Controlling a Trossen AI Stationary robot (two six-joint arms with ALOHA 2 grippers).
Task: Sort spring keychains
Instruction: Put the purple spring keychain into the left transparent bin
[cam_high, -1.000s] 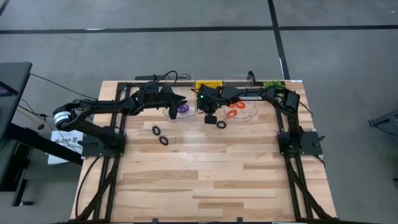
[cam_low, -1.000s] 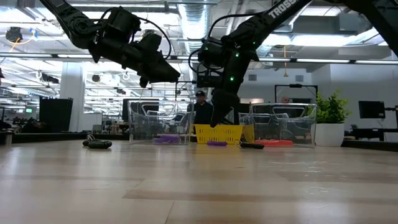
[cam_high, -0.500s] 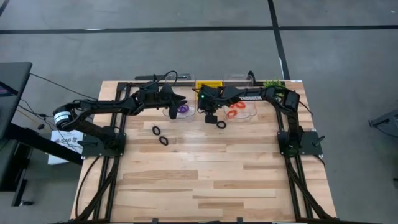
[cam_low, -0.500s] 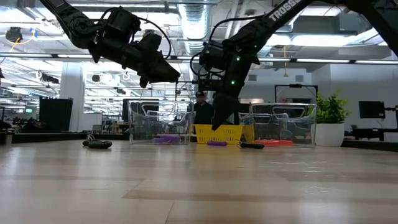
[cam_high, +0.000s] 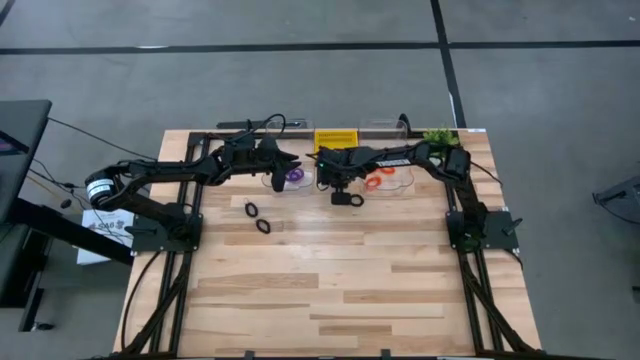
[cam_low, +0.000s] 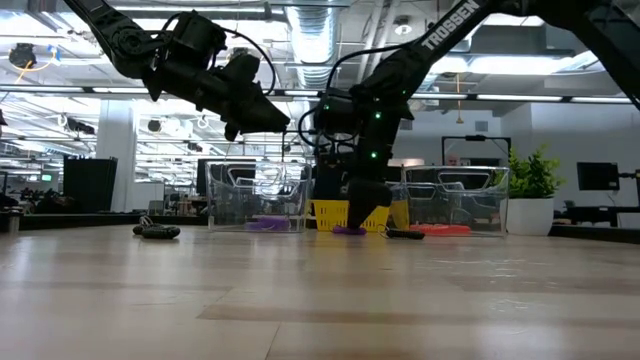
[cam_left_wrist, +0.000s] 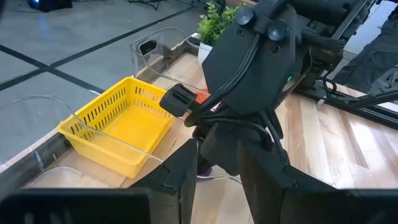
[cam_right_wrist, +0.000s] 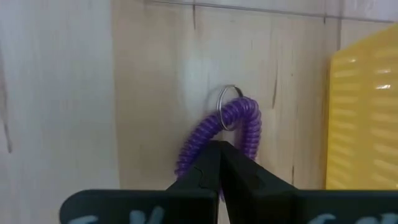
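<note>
White "TROSSEN" lettering marks the arm whose clenched right hand (cam_right_wrist: 219, 163) touches a purple keychain (cam_right_wrist: 231, 127)

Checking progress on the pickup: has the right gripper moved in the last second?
Yes. In the low view the right gripper has dropped to the table in front of the yellow basket, closed and resting on a purple spring keychain.
</note>
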